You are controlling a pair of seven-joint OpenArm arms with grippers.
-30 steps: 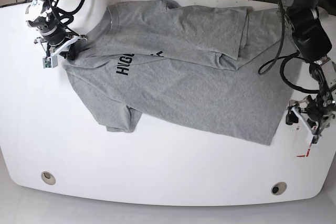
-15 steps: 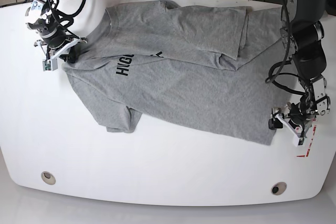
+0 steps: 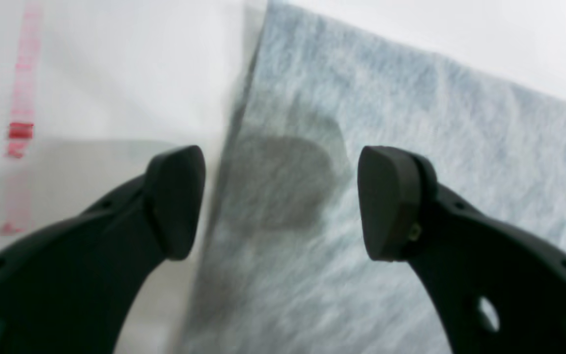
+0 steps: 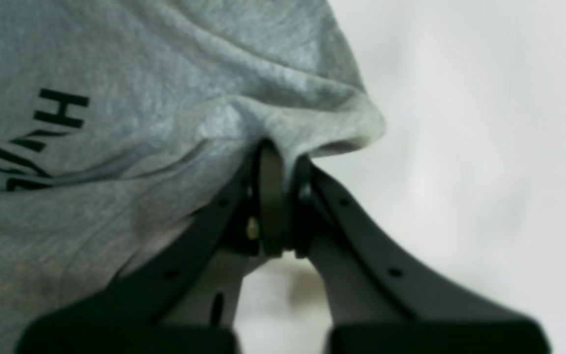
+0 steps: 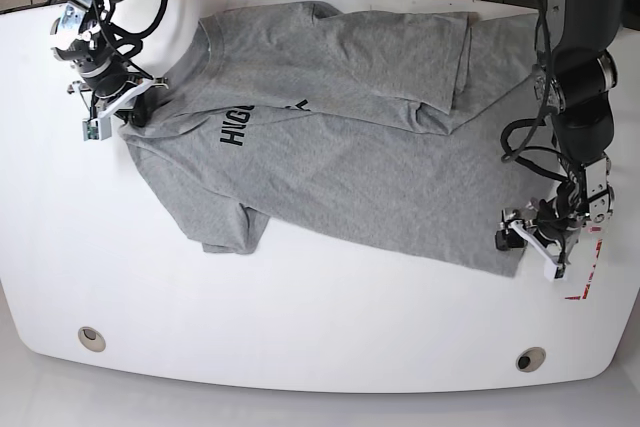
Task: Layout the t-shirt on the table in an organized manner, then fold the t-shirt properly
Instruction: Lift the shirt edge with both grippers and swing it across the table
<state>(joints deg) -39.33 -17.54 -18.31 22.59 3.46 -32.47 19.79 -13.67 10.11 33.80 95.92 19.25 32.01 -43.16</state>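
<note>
The heather-grey t-shirt (image 5: 350, 147) lies spread on the white table (image 5: 300, 327), with black lettering (image 5: 235, 127) near its left side and one sleeve folded over at the back right. My right gripper (image 5: 125, 107) is shut on a bunched fold of the shirt's edge at the far left; the right wrist view shows the gripper (image 4: 283, 196) pinching the cloth (image 4: 165, 73) beside the lettering (image 4: 42, 137). My left gripper (image 5: 525, 245) is open at the shirt's front right hem corner. In the left wrist view the gripper (image 3: 283, 196) straddles the shirt's edge (image 3: 410, 98).
Two round metal grommets (image 5: 91, 338) (image 5: 531, 358) sit near the table's front edge. A red-and-white mark (image 5: 585, 282) lies right of the left gripper and shows in the left wrist view (image 3: 20, 130). Cables hang behind the table's back edge.
My left arm has moved leftward from the red mark to the shirt's hem corner, jaws open. My right gripper has drawn its held edge slightly toward the front.
</note>
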